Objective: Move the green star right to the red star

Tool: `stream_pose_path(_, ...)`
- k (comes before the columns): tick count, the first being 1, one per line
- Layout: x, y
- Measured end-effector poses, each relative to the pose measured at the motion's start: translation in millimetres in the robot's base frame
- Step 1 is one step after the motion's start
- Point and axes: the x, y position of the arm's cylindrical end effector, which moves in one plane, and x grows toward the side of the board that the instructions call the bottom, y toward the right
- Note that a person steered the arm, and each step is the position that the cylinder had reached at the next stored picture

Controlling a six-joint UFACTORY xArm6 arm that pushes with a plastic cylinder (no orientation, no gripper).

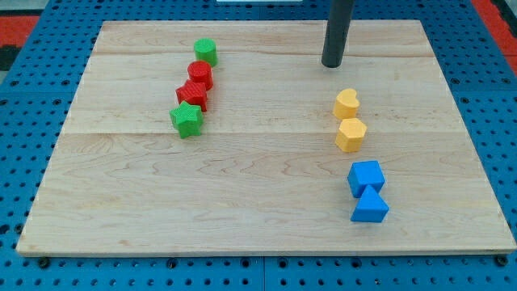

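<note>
Wooden board [266, 202] is carrying eight blocks in all: two green, two red, two yellow and two blue. Toward its left edge, four of them are lying in a slanted chain. A green cylinder [205, 52] is sitting nearest the top edge, a red cylinder [200, 74] is touching it just below, the red star [193, 94] is following, and the green star [187, 120] is ending the chain, pressing against the red star's lower left side.

Toward the right edge, a yellow heart [346, 103] is sitting just above a yellow hexagon [350, 134], and nearer the bottom right corner a blue cube [366, 177] is touching a blue triangle [370, 206] below it.

Dark rod is standing near the top edge, with my tip [332, 65] resting above the yellow heart, well apart from both stars. It is carrying no jaws, only this blunt end.
</note>
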Motion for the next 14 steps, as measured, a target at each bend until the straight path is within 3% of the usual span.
stream_pose_path(3, 0, -1)
stream_pose_path(5, 31, -57)
stream_pose_path(7, 175, -165)
stream_pose_path(8, 218, -220)
stream_pose_path(11, 202, -357)
stream_pose_path(13, 181, -319)
stream_pose_path(14, 144, -330)
